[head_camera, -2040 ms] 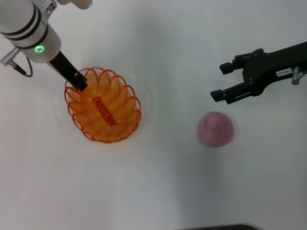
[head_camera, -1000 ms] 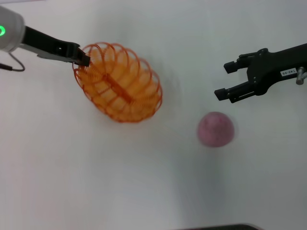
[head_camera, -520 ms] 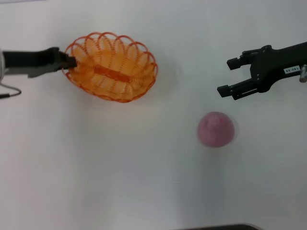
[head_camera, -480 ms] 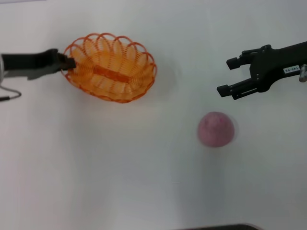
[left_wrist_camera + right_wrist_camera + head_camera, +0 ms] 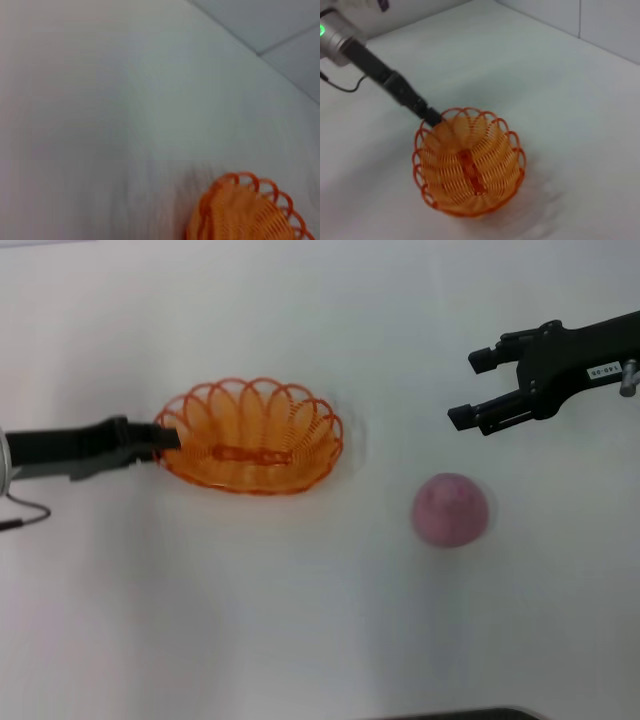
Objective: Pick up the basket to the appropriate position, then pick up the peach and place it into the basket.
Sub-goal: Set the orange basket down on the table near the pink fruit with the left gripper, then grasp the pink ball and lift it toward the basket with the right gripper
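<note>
Left gripper: jaws opening at the left end of the basket's scalloped rim; arm reaching in low from the left edge of the head view.

Basket: orange looped wire, oval, long axis lying left to right, on the white tabletop left of centre. Interior holds only a flat orange strip along its floor. Also seen from the right wrist view with the left gripper at its rim.

Right gripper: jaws apart, holding nothing, hovering at the far right above the tabletop.

Peach: dull pink, round, resting on the tabletop right of the basket, well apart from it, nearer the robot than the right gripper.
</note>
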Action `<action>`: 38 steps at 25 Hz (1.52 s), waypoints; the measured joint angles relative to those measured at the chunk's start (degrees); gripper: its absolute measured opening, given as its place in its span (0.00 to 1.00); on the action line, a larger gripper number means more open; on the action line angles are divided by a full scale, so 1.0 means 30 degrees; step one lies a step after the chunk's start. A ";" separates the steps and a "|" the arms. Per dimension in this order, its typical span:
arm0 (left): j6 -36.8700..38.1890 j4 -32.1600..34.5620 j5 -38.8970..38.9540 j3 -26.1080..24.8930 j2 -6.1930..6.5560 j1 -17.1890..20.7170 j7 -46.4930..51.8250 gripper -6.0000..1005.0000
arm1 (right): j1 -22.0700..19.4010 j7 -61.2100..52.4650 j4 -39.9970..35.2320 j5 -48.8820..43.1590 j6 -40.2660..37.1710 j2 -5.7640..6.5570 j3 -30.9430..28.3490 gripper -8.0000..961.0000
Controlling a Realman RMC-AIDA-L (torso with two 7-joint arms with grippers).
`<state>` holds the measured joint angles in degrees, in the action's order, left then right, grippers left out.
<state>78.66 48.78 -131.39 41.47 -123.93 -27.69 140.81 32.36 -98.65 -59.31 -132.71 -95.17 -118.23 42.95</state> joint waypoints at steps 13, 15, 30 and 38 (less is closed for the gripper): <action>0.2141 0.1626 -0.0155 -0.0250 0.0301 0.0818 -0.1169 0.58 | 0.0026 -0.0135 -0.0301 -0.0012 -0.0041 -0.0200 0.0036 0.98; 0.2028 0.2504 -0.0169 -0.0668 0.0329 0.1067 -0.2706 0.67 | 0.0026 -0.0143 -0.0301 -0.0004 -0.0036 -0.0200 0.0002 0.98; 0.7117 0.4022 0.1292 -0.2105 0.0029 0.2234 -1.7399 0.83 | 0.1018 -0.3948 -0.1589 0.0445 -0.0077 0.0350 -0.0784 0.98; 0.8527 0.4099 0.0777 -0.2075 0.0136 0.2092 -1.7230 0.83 | 0.3936 -0.5807 -0.4006 -0.6345 -0.3462 -0.0236 0.1367 0.98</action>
<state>104.24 61.08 -129.06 35.25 -123.52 -21.41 89.12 44.17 -116.07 -71.33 -151.75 -105.56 -118.94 47.05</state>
